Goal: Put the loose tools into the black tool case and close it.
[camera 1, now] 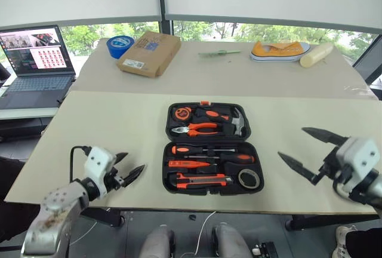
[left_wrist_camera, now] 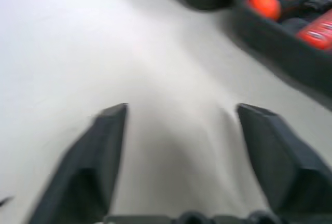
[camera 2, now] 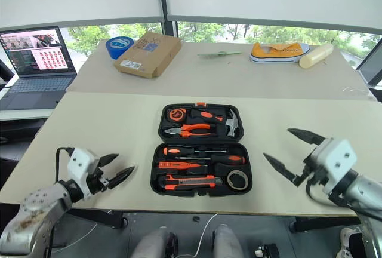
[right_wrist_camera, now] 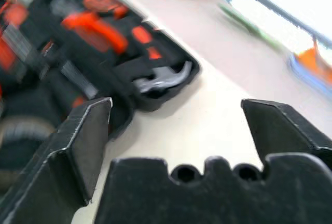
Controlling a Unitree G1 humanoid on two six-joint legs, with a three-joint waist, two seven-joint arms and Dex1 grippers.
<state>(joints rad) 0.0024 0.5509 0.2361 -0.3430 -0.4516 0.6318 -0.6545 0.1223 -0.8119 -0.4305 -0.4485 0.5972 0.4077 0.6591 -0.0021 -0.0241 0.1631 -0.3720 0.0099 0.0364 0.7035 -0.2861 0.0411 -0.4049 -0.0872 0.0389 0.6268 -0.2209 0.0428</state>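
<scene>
Between the two grippers the black tool case [camera 1: 207, 149] is lying open on the table [camera 1: 119, 126], long axis running left to right, its lid half lying beyond the near half. Three screwdrivers [camera 1: 209, 156], one utility knife [camera 1: 200, 180] and one small tape roll [camera 1: 249, 178] are sitting in the near half. Left gripper [camera 1: 126, 170] and right gripper [camera 1: 301, 150] are both hanging released and empty, flanking the case; closing looks like the remaining step.

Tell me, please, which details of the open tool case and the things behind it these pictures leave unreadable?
- Black tool case: far half cut off by the left wrist view's edge; contents blurred there.
- Tape roll: blurred, partly behind a finger of the right tool.
- Cardboard box label: too small in the eye views.
- Laptop screen: too small.
</scene>
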